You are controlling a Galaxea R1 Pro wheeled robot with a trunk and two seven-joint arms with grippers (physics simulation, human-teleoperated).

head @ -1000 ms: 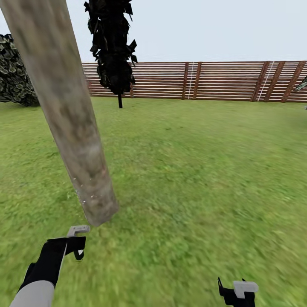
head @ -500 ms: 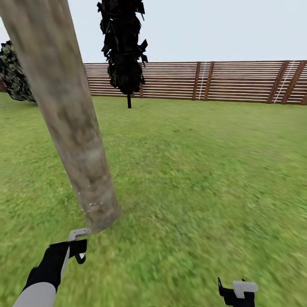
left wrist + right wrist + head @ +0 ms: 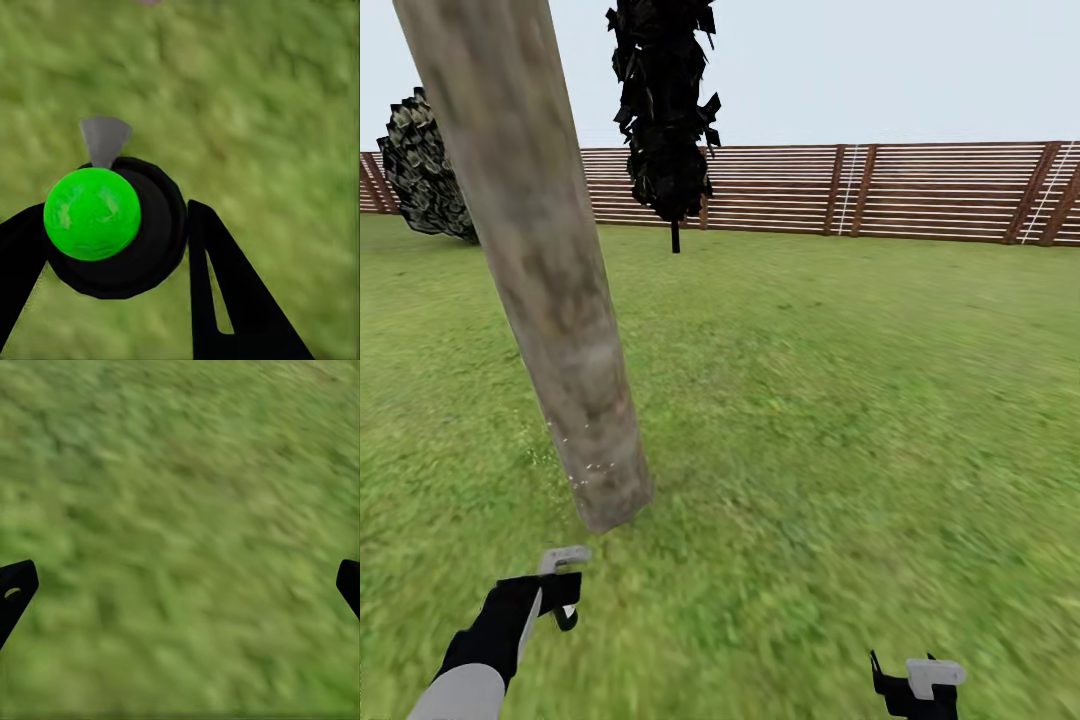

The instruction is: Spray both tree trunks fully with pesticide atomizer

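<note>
The pesticide atomizer (image 3: 112, 229) sits clamped in your left gripper (image 3: 560, 590) near one tree trunk (image 3: 550, 300), faintly speckled; the second tree awaits.

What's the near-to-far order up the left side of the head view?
Left gripper → tree trunk base → lawn → dark shrub → slatted fence.

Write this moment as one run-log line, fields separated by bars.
left pincer: shut on atomizer | trunk: close ahead | right pincer: open over grass
</note>
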